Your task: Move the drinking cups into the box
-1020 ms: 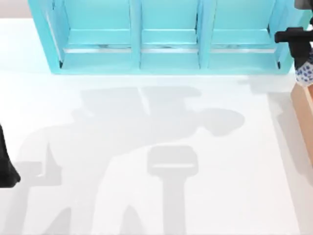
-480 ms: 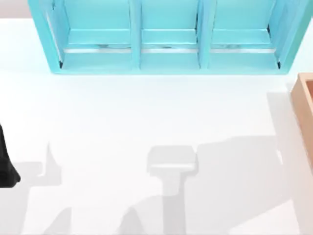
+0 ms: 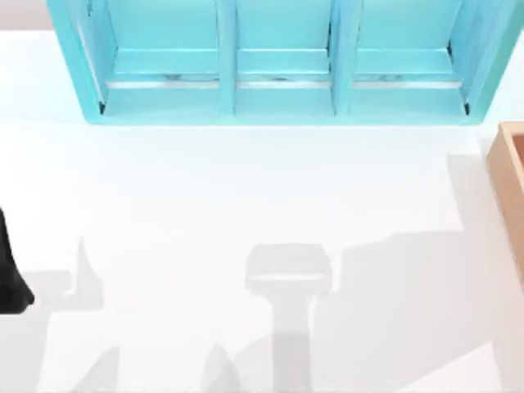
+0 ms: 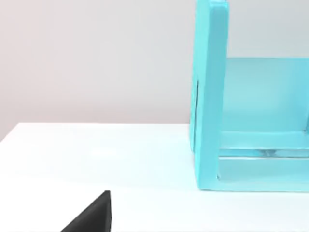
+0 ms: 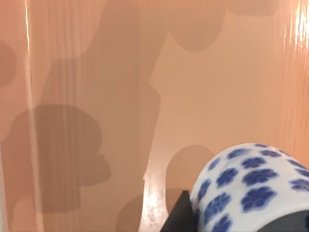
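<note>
One drinking cup (image 5: 251,188), white with blue flowers, hangs close over the orange-brown floor of the box (image 5: 96,96). A dark finger (image 5: 179,217) of my right gripper lies against the cup's side, and the gripper is shut on the cup. The cup's shadow falls on the box floor beneath it. In the top view a strip of the box (image 3: 509,188) shows at the right edge of the table. My left arm (image 3: 10,278) is parked at the table's left edge, and one fingertip (image 4: 94,217) shows in the left wrist view.
A large turquoise shelf cabinet (image 3: 278,65) stands along the back of the table, and its side wall (image 4: 210,96) shows in the left wrist view. The white tabletop (image 3: 246,213) lies between the cabinet and the front edge.
A second ago my right gripper held the cup at the top view's far right, above the box rim. It has since moved out of that view, and its shadow has shifted right.
</note>
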